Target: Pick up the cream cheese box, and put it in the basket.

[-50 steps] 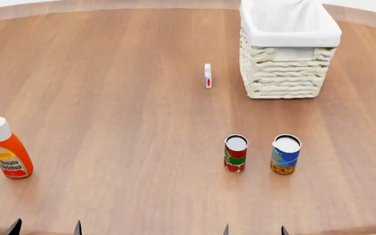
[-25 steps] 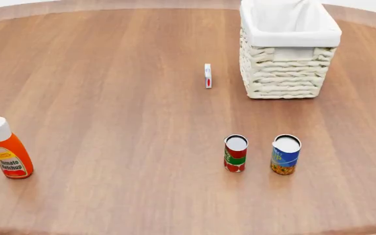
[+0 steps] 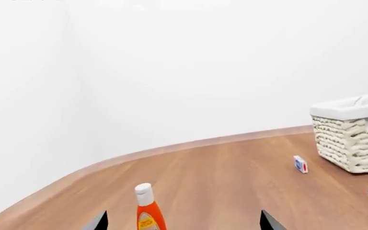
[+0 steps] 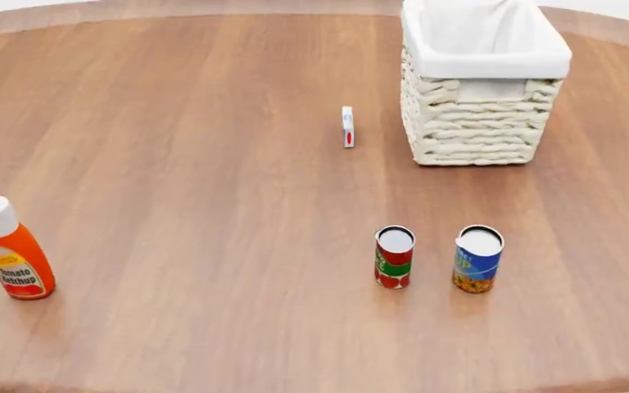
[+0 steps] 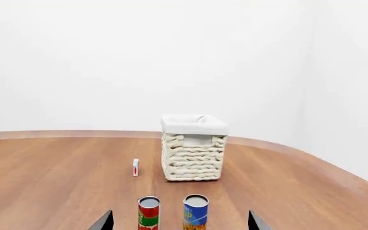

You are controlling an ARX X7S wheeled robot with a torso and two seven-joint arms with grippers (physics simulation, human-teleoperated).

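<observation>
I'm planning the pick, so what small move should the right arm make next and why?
Probably reach the right gripper forward past the red-labelled can toward the cream cheese box. The box stands untouched on the table left of the basket, and the gripper's fingers look spread and empty.

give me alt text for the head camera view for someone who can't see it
A small cream cheese box stands on edge on a round wooden table, just left of a tall lined wicker basket. Nearer the camera stand a red-labelled can and a blue-labelled can, with a ketchup bottle far left.
</observation>
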